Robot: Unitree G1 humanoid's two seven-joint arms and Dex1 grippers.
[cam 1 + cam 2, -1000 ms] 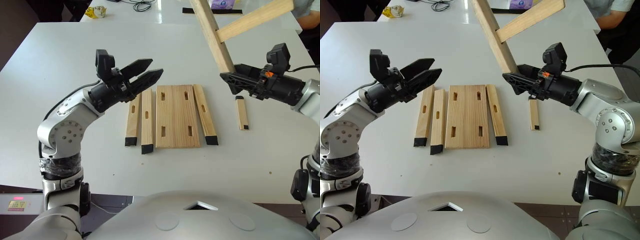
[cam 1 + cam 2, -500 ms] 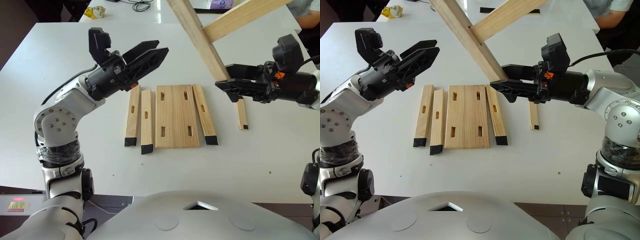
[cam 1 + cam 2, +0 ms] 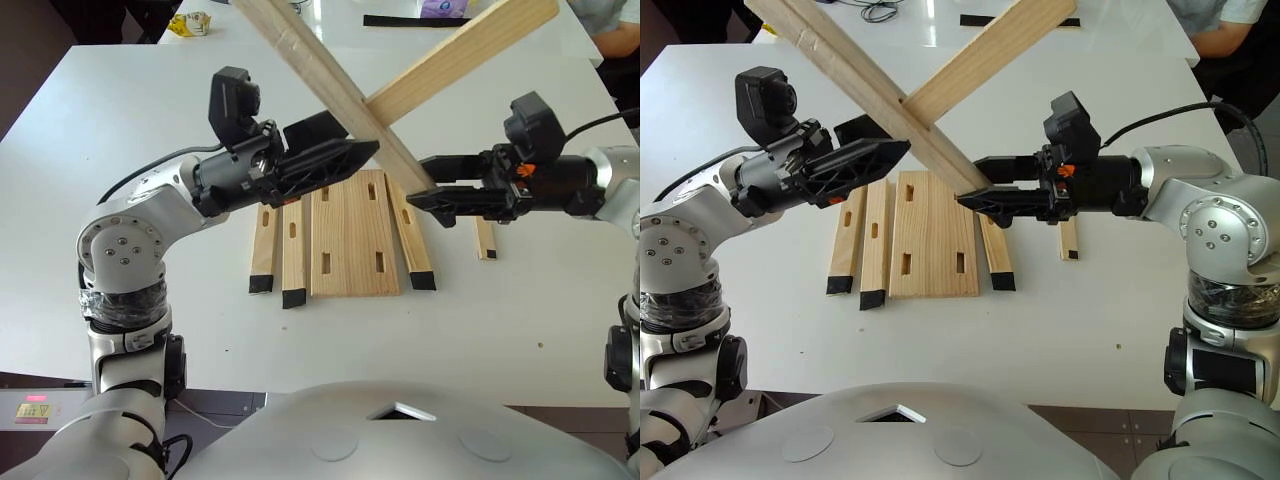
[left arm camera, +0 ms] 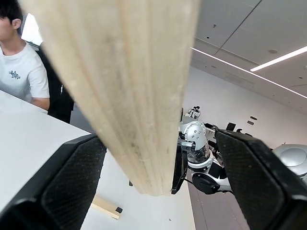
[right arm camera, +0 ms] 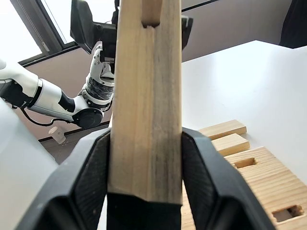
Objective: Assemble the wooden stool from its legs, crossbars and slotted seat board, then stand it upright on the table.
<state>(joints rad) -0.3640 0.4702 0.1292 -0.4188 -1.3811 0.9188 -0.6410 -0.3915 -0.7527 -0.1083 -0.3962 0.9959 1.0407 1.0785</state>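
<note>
Pale wooden leg-and-crossbar piece (image 3: 310,62) — foot clamped in right gripper (image 3: 422,180); shaft, slanted up-leftward, straddled by spread left gripper (image 3: 352,140).

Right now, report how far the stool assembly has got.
Done: the long crossbar looks seated in one leg, forming a cross held above the table. In hand: the right gripper is shut on that leg's lower end; the left gripper straddles it higher up, fingers open. Left: the seat board, three slotted legs and a short crossbar lie loose and flat, so most joining and the standing-up are not yet done.
</note>
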